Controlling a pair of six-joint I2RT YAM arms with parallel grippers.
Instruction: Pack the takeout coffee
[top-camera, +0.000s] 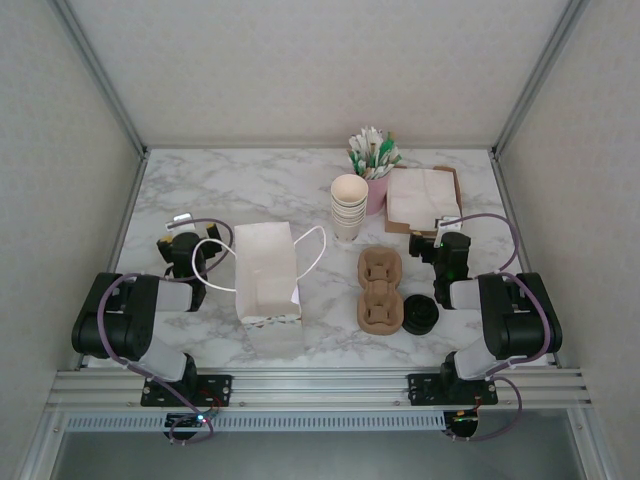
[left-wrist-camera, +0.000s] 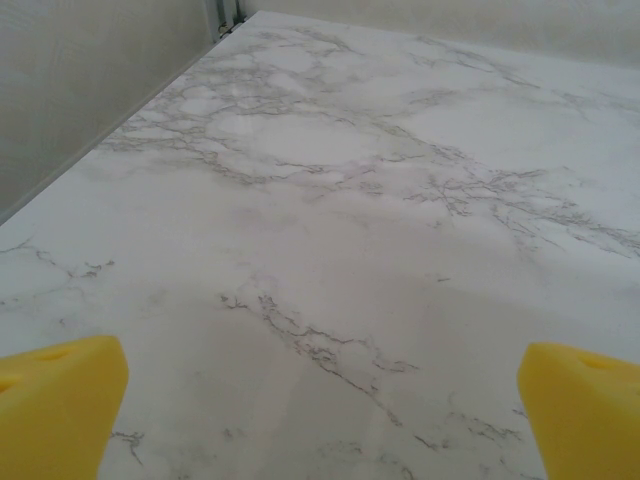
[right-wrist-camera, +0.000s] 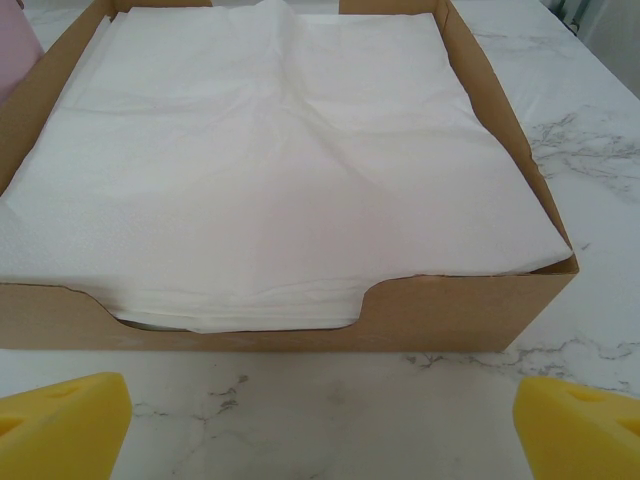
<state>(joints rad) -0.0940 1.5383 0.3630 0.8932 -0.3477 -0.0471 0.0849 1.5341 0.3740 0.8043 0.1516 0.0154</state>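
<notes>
The takeout coffee cups (top-camera: 348, 205) are cream paper cups nested in a short stack, upright at the table's back centre. A white paper bag (top-camera: 268, 272) with cord handles stands open-topped left of centre. A brown pulp cup carrier (top-camera: 381, 290) lies right of the bag. My left gripper (top-camera: 181, 224) hovers left of the bag, open, its yellow fingertips (left-wrist-camera: 60, 400) wide apart over bare marble. My right gripper (top-camera: 438, 230) is open too, pointing at the near wall of a cardboard tray of white napkins (right-wrist-camera: 470, 310), with nothing between its fingertips (right-wrist-camera: 575, 425).
A pink cup of green-and-white sticks (top-camera: 374, 160) stands behind the cup stack. The napkin tray (top-camera: 452, 190) sits at the back right. Black lids (top-camera: 420, 315) lie beside the carrier's near end. Walls and metal posts enclose the marble table (top-camera: 240, 185).
</notes>
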